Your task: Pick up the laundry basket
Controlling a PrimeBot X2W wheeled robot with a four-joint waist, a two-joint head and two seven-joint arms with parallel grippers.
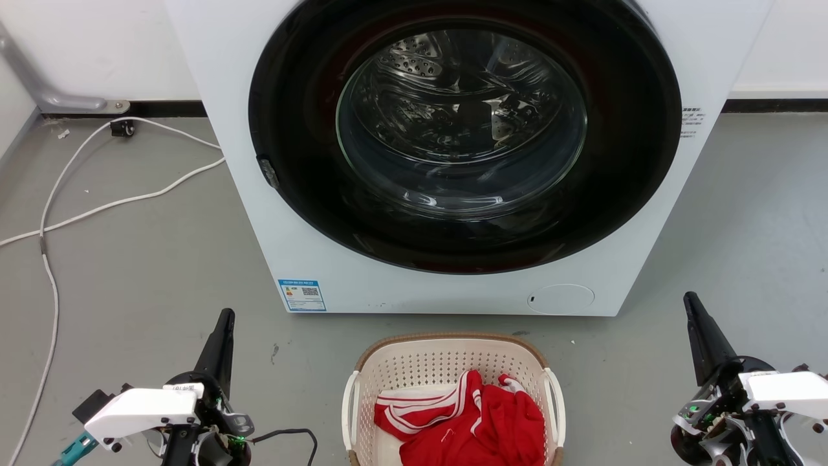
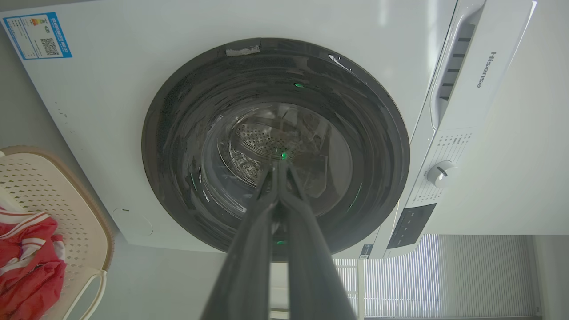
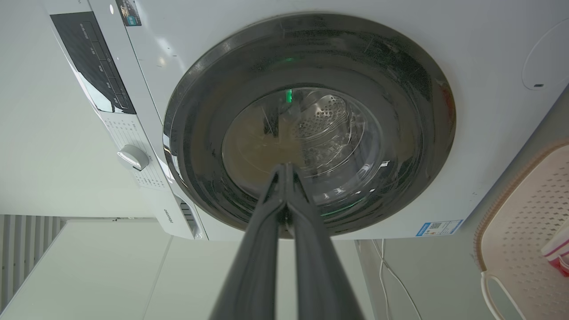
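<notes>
Standing upright on the grey floor (image 1: 142, 278), the laundry basket (image 1: 427, 366) is just in front of the white washing machine (image 1: 220, 129), at the bottom middle of the head view. Its near end is cut off by the edge of the picture. A red garment with white stripes (image 1: 479, 421) lies inside it, and the white loop handles (image 1: 350, 408) show on its two long sides.

The left gripper (image 1: 225, 317) is at the lower left, well apart from the basket, with its fingers pointing up toward the machine. The right gripper (image 1: 691, 301) is at the lower right, also well apart from the basket. The basket is between the two grippers and neither of them touches it.

In the left wrist view the two dark fingers lie together, tips pressed one against the other, and they hold nothing. They aim at the round dark door (image 2: 178, 133) of the machine. In the right wrist view the fingers are together in the same way, also with nothing between them.

A white cable (image 1: 97, 207) runs over the floor on the left side of the machine.
</notes>
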